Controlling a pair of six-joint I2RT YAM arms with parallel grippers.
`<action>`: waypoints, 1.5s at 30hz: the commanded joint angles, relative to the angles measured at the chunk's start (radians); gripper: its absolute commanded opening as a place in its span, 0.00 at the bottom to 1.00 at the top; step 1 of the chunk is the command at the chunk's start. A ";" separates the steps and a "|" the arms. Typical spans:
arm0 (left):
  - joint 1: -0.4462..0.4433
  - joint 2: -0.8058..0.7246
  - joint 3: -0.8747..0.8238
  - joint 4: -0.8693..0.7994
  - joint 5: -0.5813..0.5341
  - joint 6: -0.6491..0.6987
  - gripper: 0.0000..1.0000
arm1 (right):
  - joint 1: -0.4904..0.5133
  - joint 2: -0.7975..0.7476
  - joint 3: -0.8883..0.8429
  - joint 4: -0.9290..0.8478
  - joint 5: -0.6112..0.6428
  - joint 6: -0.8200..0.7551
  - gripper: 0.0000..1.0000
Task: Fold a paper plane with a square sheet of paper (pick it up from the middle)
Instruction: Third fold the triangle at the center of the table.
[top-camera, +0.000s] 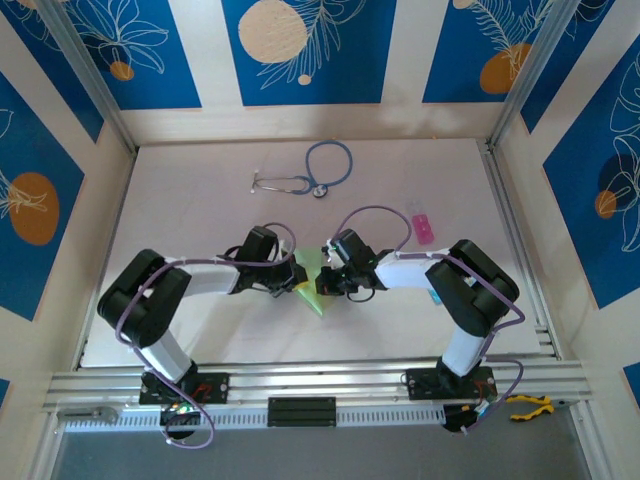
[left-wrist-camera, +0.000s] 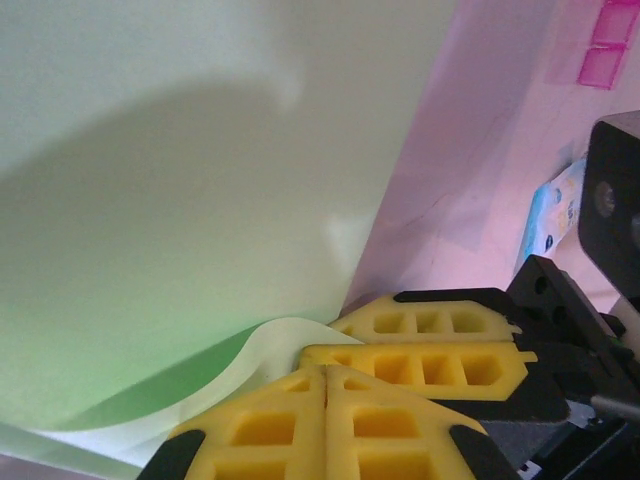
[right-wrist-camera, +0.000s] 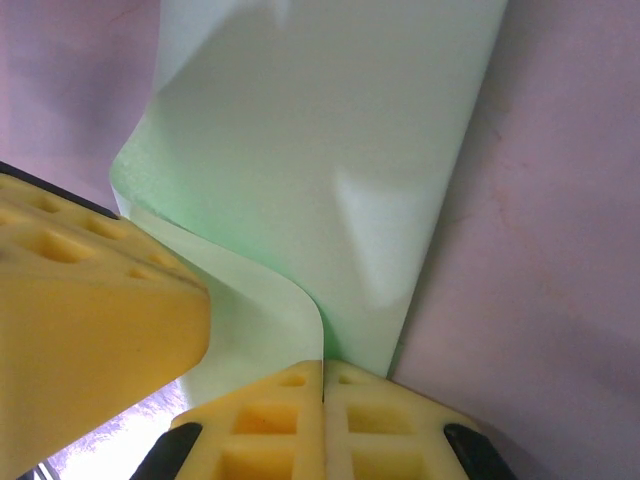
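One left gripper (left-wrist-camera: 325, 375) is closed, its two yellow fingers pinching the one square sheet of paper (top-camera: 313, 297), pale green and creased, held between the two arms above the table (top-camera: 200, 210); the one right gripper (right-wrist-camera: 322, 368) is clamped on its other side. Behind lies one stethoscope (top-camera: 310, 175); farther right, one pink block (top-camera: 423, 228)

The square sheet of paper (top-camera: 310, 284) was pale green, a deeper green where it curled, against a pale pinkish-white worktop (top-camera: 200, 210). At the sheet, the left hand (left-wrist-camera: 325, 372) and right hand (right-wrist-camera: 322, 366) showed yellow fingers edged in black, on white-and-black arms (top-camera: 205, 280) with purple cables (top-camera: 375, 211). Beyond the sheet were a blue-tubed stethoscope (top-camera: 328, 160), a bright pink block (top-camera: 424, 228), and wall panels (top-camera: 300, 50) of blue with white leaf outlines and orange and cream discs.
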 joint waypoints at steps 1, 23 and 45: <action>-0.008 0.011 -0.013 0.007 -0.003 -0.001 0.00 | 0.008 0.012 -0.006 -0.067 0.027 -0.002 0.01; -0.009 0.001 -0.009 -0.077 -0.034 0.012 0.00 | 0.009 0.017 0.000 -0.082 0.040 -0.009 0.01; -0.018 -0.038 0.013 -0.100 -0.041 0.018 0.02 | 0.011 0.007 -0.014 -0.073 0.041 0.000 0.01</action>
